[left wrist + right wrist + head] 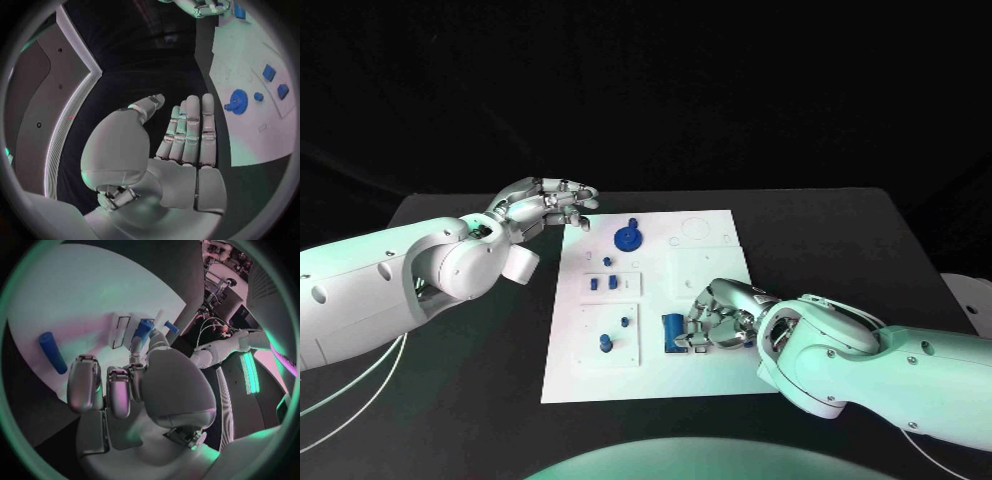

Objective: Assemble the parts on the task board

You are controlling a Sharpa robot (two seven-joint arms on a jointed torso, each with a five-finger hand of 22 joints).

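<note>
The white task board [718, 225] lies in the middle of the black table. On it are a blue gear [629, 238], small blue parts [596, 283] in its middle and others [606, 343] nearer me. A blue cylinder [674, 328] lies flat on the board's near part. My right hand [721, 322] hovers just right of the cylinder [53, 352], fingers curled in. A small blue part [142, 330] shows at one fingertip; whether it is pinched is unclear. My left hand [545, 205] hangs off the board's far left corner, its fingers [190, 127] straight and holding nothing. The gear [238, 100] lies beyond them.
Bare black table [459, 400] surrounds the board on all sides. The board's far right part [704, 235] carries only pale recesses. My right forearm [877, 370] covers the table at the board's near right corner.
</note>
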